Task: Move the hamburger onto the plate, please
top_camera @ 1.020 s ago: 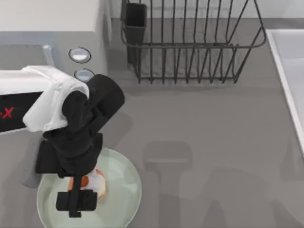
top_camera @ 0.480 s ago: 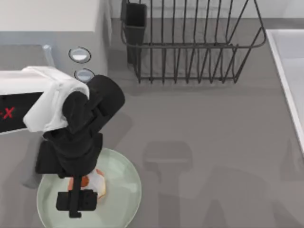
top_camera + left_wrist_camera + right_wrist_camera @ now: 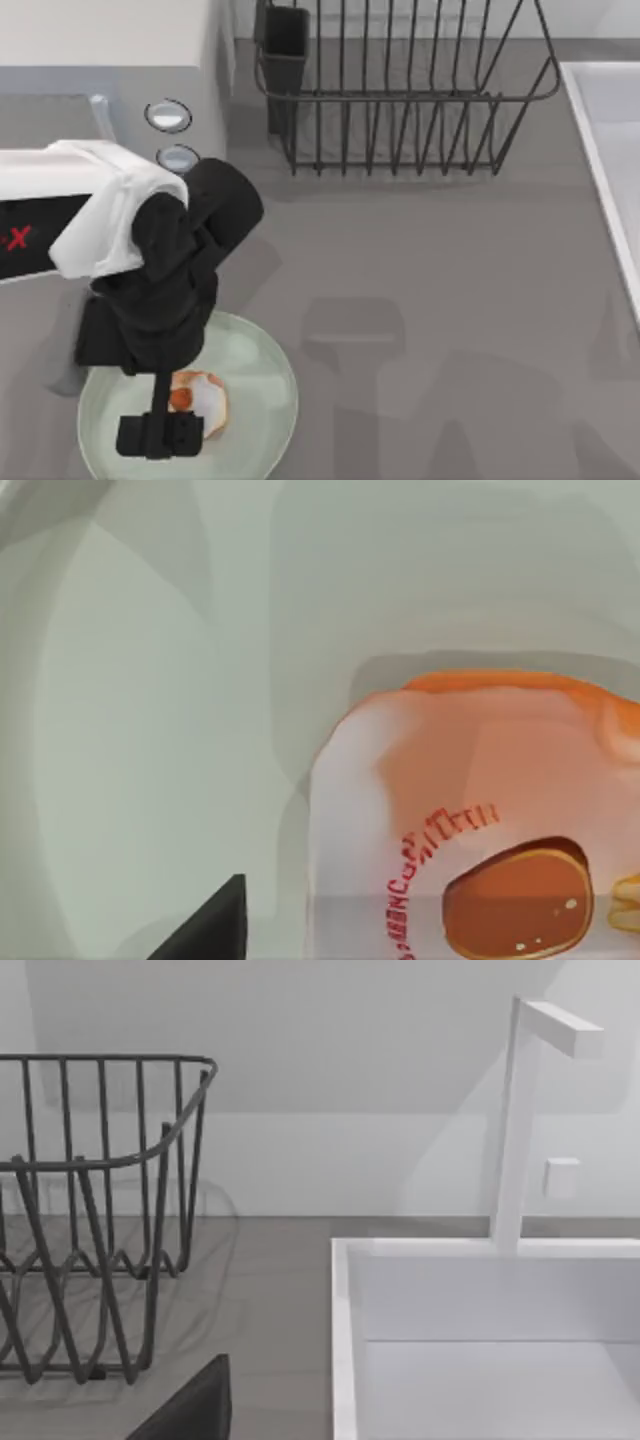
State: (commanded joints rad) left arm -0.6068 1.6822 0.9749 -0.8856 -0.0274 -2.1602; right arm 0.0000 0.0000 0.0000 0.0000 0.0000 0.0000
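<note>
The hamburger (image 3: 200, 398), small and orange-brown with whitish patches and a red spot, lies flat on the pale mint-green plate (image 3: 255, 400) at the front left of the table. My left gripper (image 3: 162, 437) hangs over the plate just left of the hamburger and is open. In the left wrist view the hamburger (image 3: 480, 810) rests on the glossy plate (image 3: 150, 730). One dark fingertip (image 3: 215, 930) stands apart from it, with bare plate between them. My right arm is parked off to the right.
A dark wire dish rack (image 3: 400, 90) stands at the back middle, and a white sink (image 3: 610, 150) runs along the right edge. A grey appliance with two round knobs (image 3: 168, 116) sits at the back left. Open grey tabletop lies to the plate's right.
My left gripper has hardly moved, only opening slightly, and the hamburger has shifted slightly to the front right but stays on the plate.
</note>
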